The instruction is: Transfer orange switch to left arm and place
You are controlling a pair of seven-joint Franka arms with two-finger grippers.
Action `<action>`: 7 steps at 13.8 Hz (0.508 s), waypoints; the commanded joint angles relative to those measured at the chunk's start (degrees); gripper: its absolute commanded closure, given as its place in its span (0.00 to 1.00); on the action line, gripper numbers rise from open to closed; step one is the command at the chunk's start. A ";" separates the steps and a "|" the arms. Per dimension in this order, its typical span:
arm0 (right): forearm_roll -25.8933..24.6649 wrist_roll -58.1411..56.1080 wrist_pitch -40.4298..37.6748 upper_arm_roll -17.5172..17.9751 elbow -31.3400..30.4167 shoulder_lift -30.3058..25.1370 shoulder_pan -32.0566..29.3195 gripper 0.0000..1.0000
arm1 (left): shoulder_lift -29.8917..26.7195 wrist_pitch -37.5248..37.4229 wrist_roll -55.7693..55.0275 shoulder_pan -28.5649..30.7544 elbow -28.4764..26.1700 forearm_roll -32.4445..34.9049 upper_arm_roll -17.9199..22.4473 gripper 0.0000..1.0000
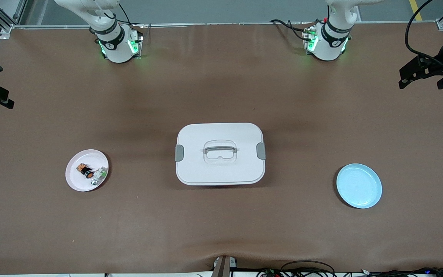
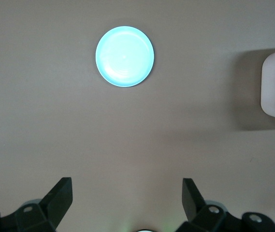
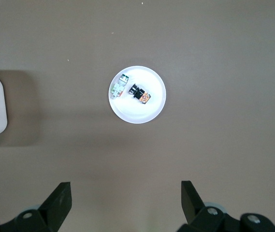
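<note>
Orange switch lies on the pink plate, close to a white-and-green component at its 4 o'clock. White box mid-table; blue plate toward left arm's end. Left gripper and right gripper hang high over bare table, jaws spread, holding nothing.

We saw the orange switch: a tiny black cylinder with a round orange end and orange marks. It lay on its side in a pink plate toward the right arm's end of the surface, just beside a small white-and-green component. The box was white, rounded-rectangular, lid on, with grey side latches and a recessed top handle. It sat mid-surface, well apart from the switch.
</note>
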 commanded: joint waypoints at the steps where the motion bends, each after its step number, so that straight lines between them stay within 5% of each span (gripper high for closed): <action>1: 0.96 0.91 -0.40 0.03 -1.47 -1.48 -0.23 0.00 | 0.26 -1.13 0.64 0.24 1.34 -0.55 0.09 0.00; 7: 2.37 10.12 -1.28 0.11 -1.03 -1.21 -0.06 0.00 | 0.35 -1.13 0.64 0.24 1.34 -0.46 0.09 0.00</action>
